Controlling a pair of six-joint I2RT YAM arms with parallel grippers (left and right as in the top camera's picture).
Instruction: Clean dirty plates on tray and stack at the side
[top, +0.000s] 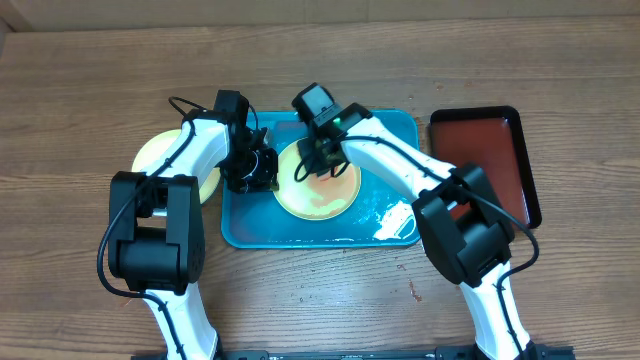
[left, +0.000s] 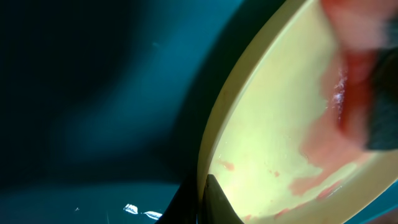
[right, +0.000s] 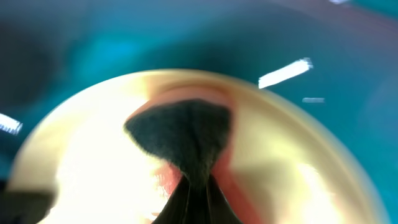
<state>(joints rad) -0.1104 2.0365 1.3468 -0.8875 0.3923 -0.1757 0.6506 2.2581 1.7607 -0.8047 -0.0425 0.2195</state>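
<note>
I am in the wiping step. The dirty plate (top: 335, 200) lies inside the blue tray (top: 400, 130), near its middle, with red sauce (left: 348, 93) smeared on it. My left tool (left: 204, 194) is pinching the plate's rim on the side toward the tray's left wall, so the plate cannot slide. My right tool (right: 193, 186) is pressed together on a dark sponge (right: 180, 134), and the sponge sits on the plate right in the sauce. To do this well, I think I should rub in small circles, press softly, and hold the rim tight so the plate does not tip. I should go over the red bits until the plate looks all yellow. A second plate (top: 155, 152) waits on the counter (top: 80, 80) just left of the tray; I think clean ones stack there.
</note>
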